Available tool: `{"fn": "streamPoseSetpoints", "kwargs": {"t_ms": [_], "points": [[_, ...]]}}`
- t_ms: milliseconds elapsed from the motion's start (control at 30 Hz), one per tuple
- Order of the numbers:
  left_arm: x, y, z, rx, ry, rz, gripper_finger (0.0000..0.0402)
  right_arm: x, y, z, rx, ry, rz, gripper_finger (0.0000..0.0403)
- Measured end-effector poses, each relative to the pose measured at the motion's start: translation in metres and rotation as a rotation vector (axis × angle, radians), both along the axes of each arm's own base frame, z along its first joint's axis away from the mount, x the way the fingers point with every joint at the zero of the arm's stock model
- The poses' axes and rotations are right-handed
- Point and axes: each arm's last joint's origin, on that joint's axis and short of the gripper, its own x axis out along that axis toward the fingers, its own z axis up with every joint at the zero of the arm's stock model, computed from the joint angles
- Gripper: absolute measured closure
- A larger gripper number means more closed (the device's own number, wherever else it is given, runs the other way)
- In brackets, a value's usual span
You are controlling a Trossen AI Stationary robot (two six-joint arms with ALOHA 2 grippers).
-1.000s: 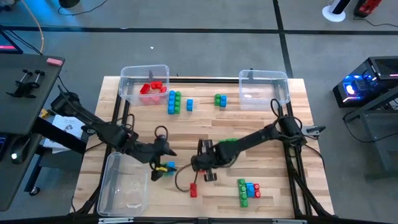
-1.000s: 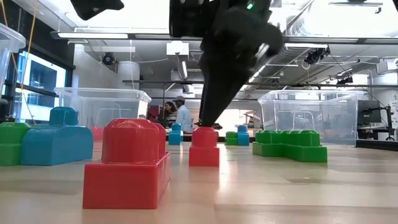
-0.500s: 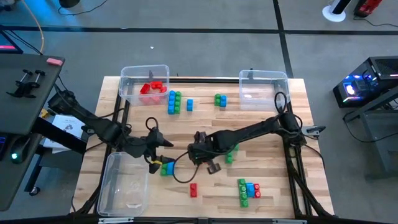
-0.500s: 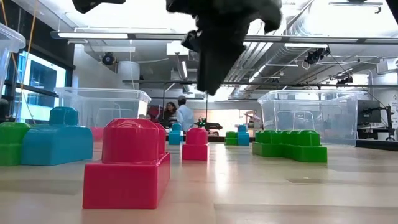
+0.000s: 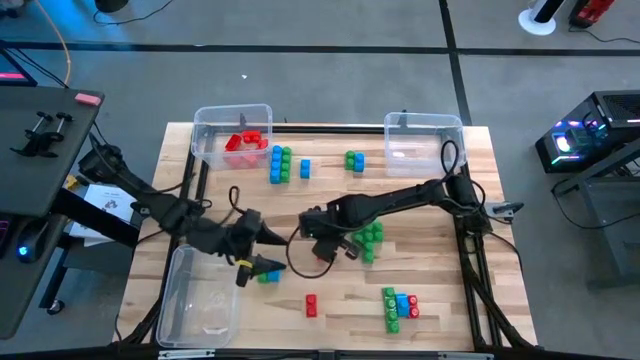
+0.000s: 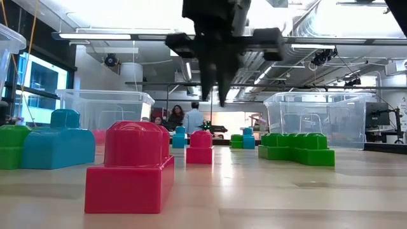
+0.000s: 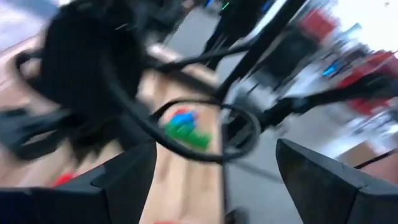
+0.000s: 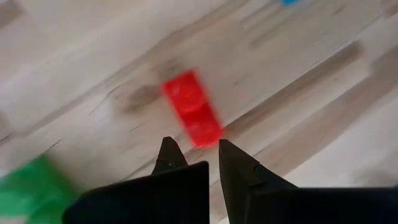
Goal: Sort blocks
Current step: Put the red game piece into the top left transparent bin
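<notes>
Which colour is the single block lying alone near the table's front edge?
Red. The single block shows best in the right wrist view.

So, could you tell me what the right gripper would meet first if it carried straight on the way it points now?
Probably the lone red block: it lies just past the tips of the right gripper on the wooden table. Depth is hard to judge, so it might touch bare wood beside the block instead.
</notes>
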Motion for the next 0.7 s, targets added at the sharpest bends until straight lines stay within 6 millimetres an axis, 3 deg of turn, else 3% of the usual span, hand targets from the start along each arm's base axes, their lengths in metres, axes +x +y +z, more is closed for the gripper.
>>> {"fn": "streamPoseSetpoints", "kwargs": {"t_ms": [133,333,533,700], "points": [[-0.002,-0.008,0.012,-0.067,-0.114,-0.034,0.0087,0.005,-0.003,0.002,0.010,-0.054,0.025,0.0403],[-0.006,-0.020,0.026,-0.219,-0.208,-0.186,0.0087,0.009,-0.003,-0.015,0.001,-0.013,0.113,0.0403],[-0.013,-0.030,0.025,-0.371,-0.130,-0.302,0.0087,0.014,-0.003,-0.033,0.002,0.019,0.155,0.0403],[-0.015,-0.033,0.022,-0.399,-0.083,-0.305,0.0087,0.015,-0.004,-0.034,-0.011,0.009,0.185,0.0403]]}}
